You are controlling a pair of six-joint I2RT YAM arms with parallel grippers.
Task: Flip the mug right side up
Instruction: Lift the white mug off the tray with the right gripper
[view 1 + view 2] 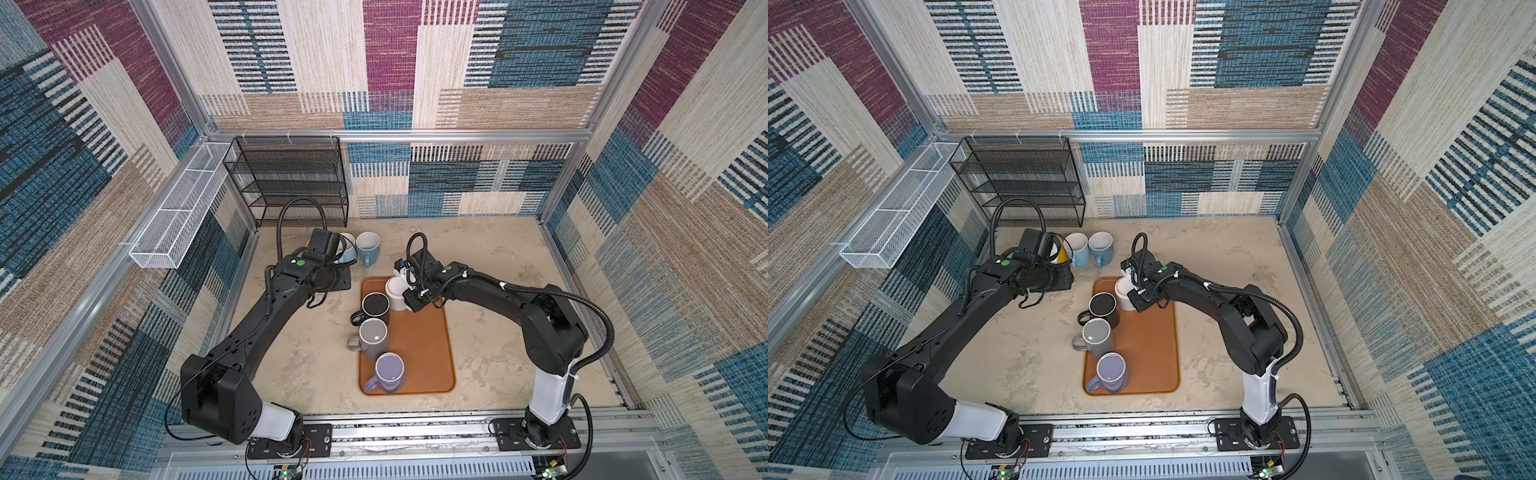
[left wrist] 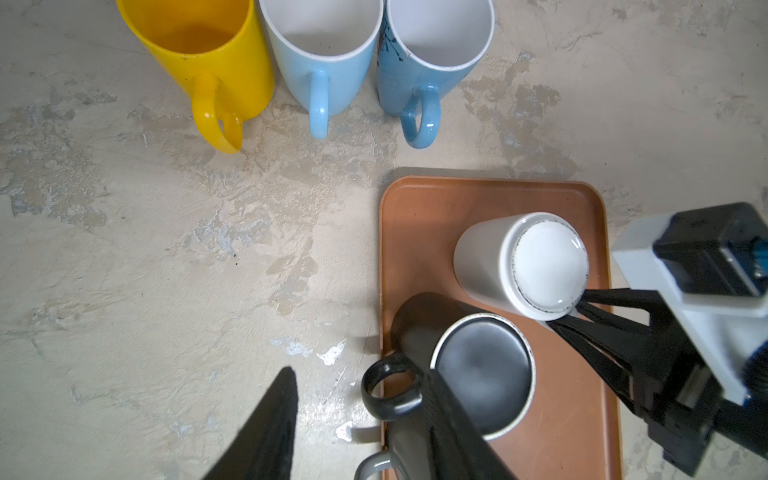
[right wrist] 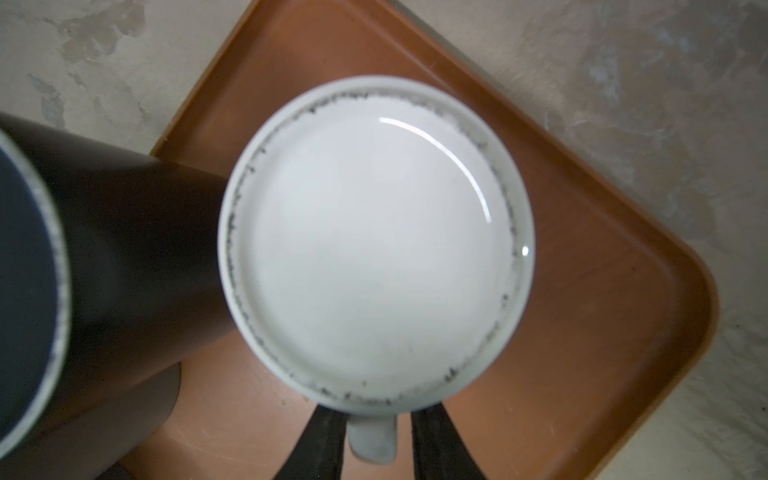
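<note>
White mug (image 3: 374,249) inverted on tray (image 3: 623,311); right gripper (image 3: 376,415) narrowly straddles handle (image 3: 372,442), unclamped; left gripper (image 2: 357,374) half-open, empty.

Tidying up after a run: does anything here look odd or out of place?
Yes: on the tray, the white mug and the black mug stand upside down, bases up, while the yellow mug, pale blue mug and blue mug on the table stand upright.

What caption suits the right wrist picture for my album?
Upside-down white mug on an orange tray, handle between fingers of the right gripper, black mug alongside.
</note>
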